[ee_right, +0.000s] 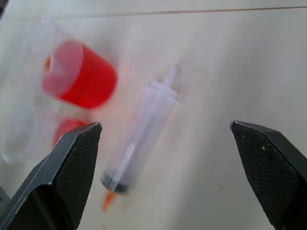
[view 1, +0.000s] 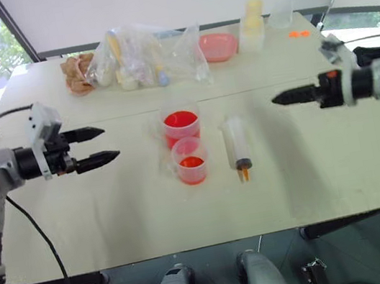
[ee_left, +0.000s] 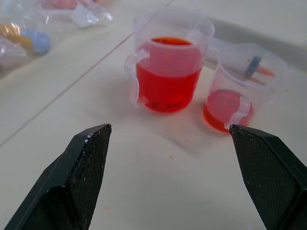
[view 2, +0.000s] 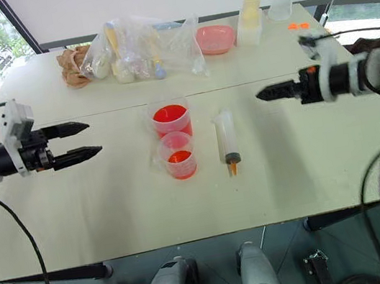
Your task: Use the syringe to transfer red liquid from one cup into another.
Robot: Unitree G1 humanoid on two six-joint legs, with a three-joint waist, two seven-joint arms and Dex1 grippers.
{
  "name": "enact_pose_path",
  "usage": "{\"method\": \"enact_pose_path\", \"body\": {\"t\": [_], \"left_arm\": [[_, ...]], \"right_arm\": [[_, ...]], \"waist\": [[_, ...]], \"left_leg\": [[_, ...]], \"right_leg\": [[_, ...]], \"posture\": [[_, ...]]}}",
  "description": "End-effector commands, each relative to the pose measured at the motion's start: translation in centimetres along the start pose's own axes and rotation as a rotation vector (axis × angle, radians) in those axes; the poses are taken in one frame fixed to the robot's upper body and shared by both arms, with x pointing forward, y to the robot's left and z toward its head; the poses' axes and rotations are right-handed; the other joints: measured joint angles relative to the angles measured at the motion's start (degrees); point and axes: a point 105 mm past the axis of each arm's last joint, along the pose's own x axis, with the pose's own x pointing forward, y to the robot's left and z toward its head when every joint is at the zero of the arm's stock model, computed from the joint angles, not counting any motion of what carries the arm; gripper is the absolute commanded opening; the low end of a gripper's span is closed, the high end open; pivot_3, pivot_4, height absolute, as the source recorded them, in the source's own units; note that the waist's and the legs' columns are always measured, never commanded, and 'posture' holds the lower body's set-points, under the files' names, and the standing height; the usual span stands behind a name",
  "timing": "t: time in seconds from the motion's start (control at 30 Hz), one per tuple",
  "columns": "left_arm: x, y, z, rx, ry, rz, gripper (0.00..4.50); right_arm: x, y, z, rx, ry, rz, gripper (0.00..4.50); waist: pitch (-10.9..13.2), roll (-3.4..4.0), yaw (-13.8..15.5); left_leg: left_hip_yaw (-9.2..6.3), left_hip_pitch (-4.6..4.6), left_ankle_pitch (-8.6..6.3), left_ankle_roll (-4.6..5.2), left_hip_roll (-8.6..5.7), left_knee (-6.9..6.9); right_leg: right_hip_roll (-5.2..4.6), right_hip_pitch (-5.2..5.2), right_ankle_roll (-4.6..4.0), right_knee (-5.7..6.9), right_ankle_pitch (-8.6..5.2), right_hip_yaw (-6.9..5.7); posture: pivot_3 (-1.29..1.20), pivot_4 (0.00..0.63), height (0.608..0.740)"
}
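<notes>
Clear plastic, with a black seal and an orange tip, the syringe (view 1: 237, 147) lies flat on the pale table (view 1: 114, 213), tip toward the robot, just right of the two cups and apart from both grippers. The taller cup (view 1: 180, 124) stands upright behind the shorter cup (view 1: 191, 161), the two nearly touching. Red liquid (ee_left: 167, 86) comes well up the taller cup, while the shorter one holds a shallow layer at its bottom.

From the head, the left gripper (view 1: 98, 146) hangs above the table left of the cups, its two black fingers spread with nothing between them. The right gripper (view 1: 286, 97) hovers on the far right, pointing in toward the syringe; seen edge-on there, its fingers overlap into one dark point. The right wrist view settles it: the fingers (ee_right: 72, 163) stand wide apart, framing the syringe lying below.

The left wrist view shows each cup's small side handle and, through the shorter cup's wall, a bit of the syringe behind.

At the table's far edge the head views add a crumpled clear bag (view 1: 147, 58) of small items, a pink dish (view 1: 218, 46), a pale yellow bottle (view 1: 252, 26) and an empty clear cup (view 1: 280, 11).
</notes>
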Motion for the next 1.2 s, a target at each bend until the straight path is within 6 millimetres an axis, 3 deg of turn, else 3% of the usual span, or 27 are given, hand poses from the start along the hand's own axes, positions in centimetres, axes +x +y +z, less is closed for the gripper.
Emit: {"method": "enact_pose_path", "body": {"t": [0.03, 0.17, 0.5, 0.77, 0.9, 1.03, 1.13, 1.2], "left_arm": [[0.6, -0.1, 1.8, 0.100, -0.041, 0.005, 4.16], [1.1, -0.9, 2.7, 0.120, -0.096, 0.013, 4.16], [0.0, -3.0, 3.4, 0.137, -0.127, 0.076, 4.16], [-0.2, -3.5, 2.8, 0.104, -0.128, 0.114, 4.16], [0.3, -3.6, 2.8, 0.090, -0.153, 0.128, 4.16], [0.5, -3.6, 2.7, 0.077, -0.165, 0.139, 4.16], [0.6, -3.6, 2.6, 0.072, -0.165, 0.144, 4.16], [0.6, -3.5, 2.6, 0.070, -0.167, 0.148, 4.16]], "right_arm": [[1.6, 0.7, 0.2, 0.096, 0.084, -0.050, 4.48], [3.2, 0.9, 0.2, 0.129, 0.146, -0.116, 4.48], [6.6, 1.8, -1.7, 0.105, 0.299, -0.172, 4.48], [8.7, 3.7, -2.4, 0.056, 0.354, -0.134, 4.48], [10.3, 3.5, -3.1, 0.015, 0.362, -0.173, 4.48], [11.5, 2.0, -3.9, -0.012, 0.361, -0.252, 4.48], [11.9, 1.3, -4.6, -0.016, 0.369, -0.291, 3.67], [12.0, 0.7, -5.0, -0.010, 0.377, -0.314, 2.63]], "waist": [[0.0, 0.00, 0.0], [0.0, 0.00, 0.3], [0.0, 0.00, -0.3], [0.0, 0.00, -0.1], [0.0, 0.00, -0.2], [0.0, -0.01, -0.1], [0.0, -0.06, -0.2], [0.0, -0.06, -0.3]], "left_leg": [[0.02, -0.01, 0.00, 0.00, -0.03, -0.03], [0.02, -0.10, -0.01, 0.02, -0.09, -0.06], [0.12, -0.18, -0.08, 0.13, -0.10, -0.04], [0.12, -0.16, -0.08, 0.13, -0.12, 0.01], [0.12, -0.16, -0.08, 0.13, -0.15, 0.03], [0.10, -0.16, -0.07, 0.13, -0.20, 0.04], [0.11, -0.09, -0.07, 0.13, -0.21, 0.05], [0.11, -0.02, -0.07, 0.13, -0.21, 0.05]], "right_leg": [[-0.02, -0.03, 0.00, -0.02, 0.00, 0.00], [-0.07, -0.07, 0.17, -0.06, 0.10, -0.02], [-0.10, -0.22, 0.25, -0.04, 0.15, -0.04], [-0.06, -0.20, 0.26, 0.02, 0.15, -0.04], [-0.06, -0.18, 0.25, 0.01, 0.15, -0.04], [-0.04, -0.18, 0.25, 0.03, 0.16, -0.04], [-0.03, -0.12, 0.25, 0.02, 0.16, -0.04], [-0.03, -0.06, 0.24, 0.02, 0.17, -0.04]], "posture": [[0.00, 0.150, 0.740], [0.00, 0.150, 0.740], [0.00, 0.150, 0.740], [0.00, 0.150, 0.740], [0.00, 0.150, 0.740], [0.00, 0.150, 0.740], [0.00, 0.150, 0.740], [0.00, 0.150, 0.740]]}}
